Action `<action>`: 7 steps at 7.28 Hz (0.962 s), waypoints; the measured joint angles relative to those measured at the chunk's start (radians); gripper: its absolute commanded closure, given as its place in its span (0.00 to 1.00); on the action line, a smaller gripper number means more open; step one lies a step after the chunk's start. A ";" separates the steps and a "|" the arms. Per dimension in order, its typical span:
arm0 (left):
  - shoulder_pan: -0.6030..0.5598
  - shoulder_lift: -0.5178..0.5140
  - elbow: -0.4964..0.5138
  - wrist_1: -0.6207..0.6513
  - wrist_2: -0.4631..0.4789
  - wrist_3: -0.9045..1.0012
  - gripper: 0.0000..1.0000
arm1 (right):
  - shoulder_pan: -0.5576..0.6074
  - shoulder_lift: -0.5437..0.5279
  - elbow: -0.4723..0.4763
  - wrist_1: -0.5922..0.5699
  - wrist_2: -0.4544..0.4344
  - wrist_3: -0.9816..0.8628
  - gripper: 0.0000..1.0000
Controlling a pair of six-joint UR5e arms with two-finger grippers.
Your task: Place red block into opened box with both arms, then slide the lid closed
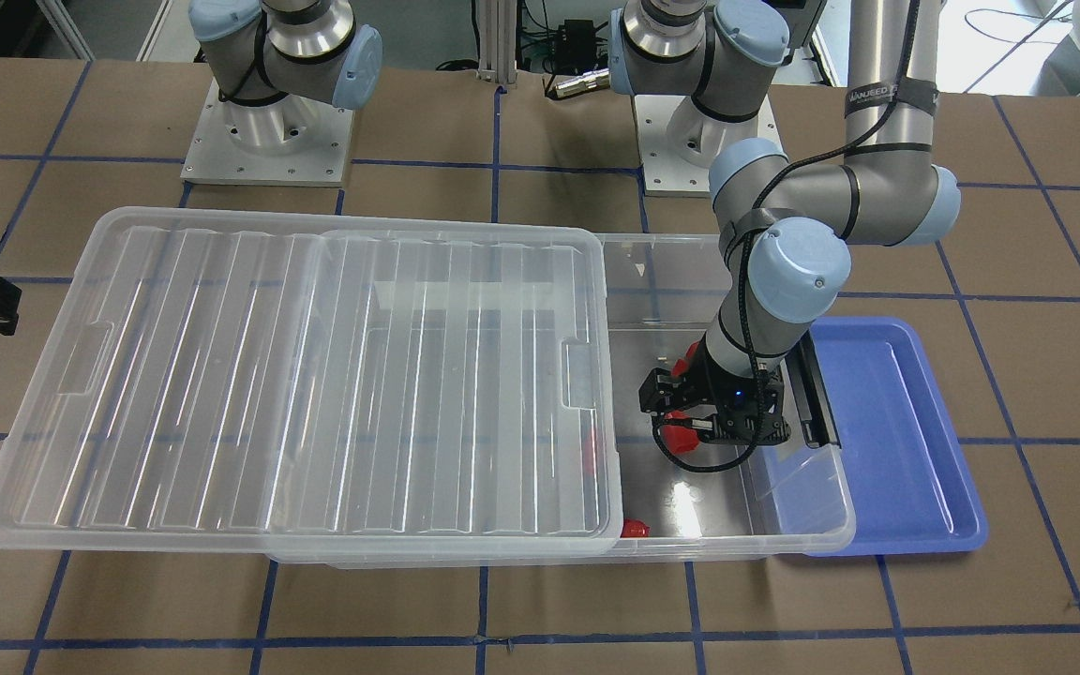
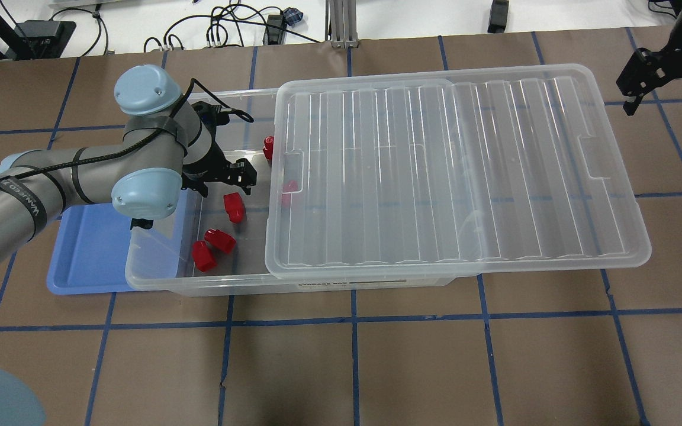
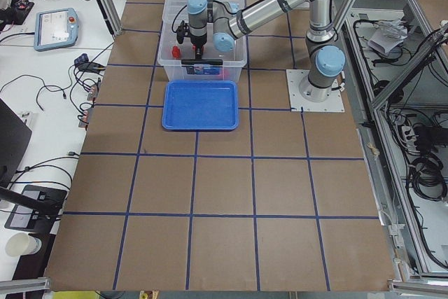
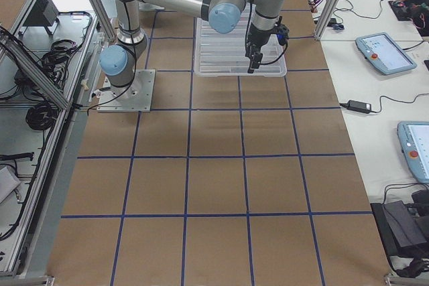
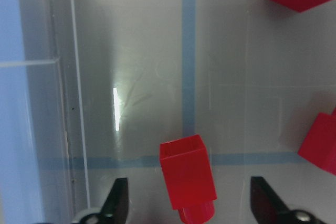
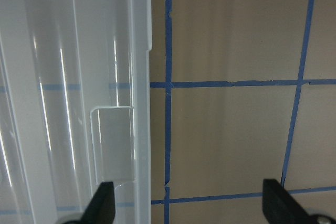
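The clear box [image 2: 163,278] lies across the table, with the ribbed lid [image 2: 453,171] slid toward my right so that only the box's left end is uncovered. My left gripper [image 2: 225,186] hangs open inside that uncovered end. In the left wrist view a red block [image 5: 186,174] lies on the box floor between the spread fingers [image 5: 118,200], and neither finger touches it. Several more red blocks [image 2: 220,239] lie nearby, one [image 2: 286,186] under the lid's edge. My right gripper [image 2: 666,71] is open above the table, just beyond the lid's [image 6: 68,103] far short end.
A blue tray [image 2: 89,248] sits against the box's left end, beside my left arm's wrist. The lid overhangs the box on the right. Brown table with blue tape lines surrounds the box.
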 measured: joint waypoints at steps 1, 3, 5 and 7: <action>-0.002 0.028 0.007 -0.023 0.002 -0.002 0.00 | 0.000 0.000 0.001 0.002 0.000 0.001 0.00; -0.003 0.092 0.075 -0.163 0.007 -0.002 0.00 | 0.000 0.007 0.003 0.000 -0.001 0.002 0.00; -0.006 0.160 0.223 -0.414 0.017 -0.003 0.00 | -0.010 0.020 0.031 -0.018 -0.004 0.015 0.00; -0.020 0.224 0.355 -0.597 0.032 0.003 0.00 | -0.049 0.022 0.090 -0.082 -0.005 0.016 0.00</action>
